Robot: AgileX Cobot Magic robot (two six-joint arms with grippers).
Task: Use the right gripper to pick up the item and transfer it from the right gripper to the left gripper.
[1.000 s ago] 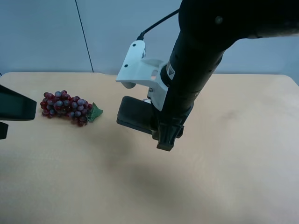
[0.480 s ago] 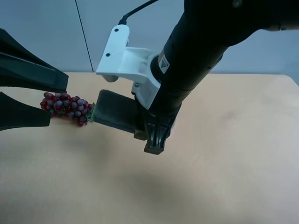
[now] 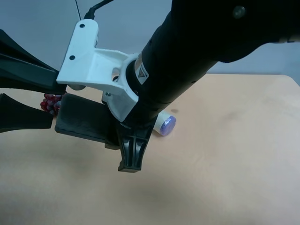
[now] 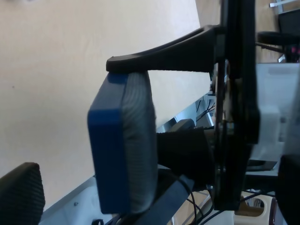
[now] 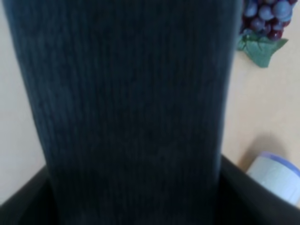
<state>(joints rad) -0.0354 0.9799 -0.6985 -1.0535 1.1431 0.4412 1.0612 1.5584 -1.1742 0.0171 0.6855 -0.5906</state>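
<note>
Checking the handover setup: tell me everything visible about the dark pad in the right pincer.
The pad is a flat, dark grey oblong with rounded corners and a finely ribbed, felt-like face; the left wrist view shows a blue side. It hangs above the table, clamped at one end by the right pincer. Its free end sits between the spread jaws of the left pincer; contact there is unclear.

Pad (image 5: 131,112): dark cloth, finely ribbed, matt, rough to the eye. Bracket (image 3: 93,70), upper left of the frame: smooth white plastic, slight sheen. Right gripper fingers (image 3: 132,152): matt black plastic. Surface (image 3: 225,178): pale wood look, smooth, matt. Grapes (image 5: 265,14): glossy skins.
</note>
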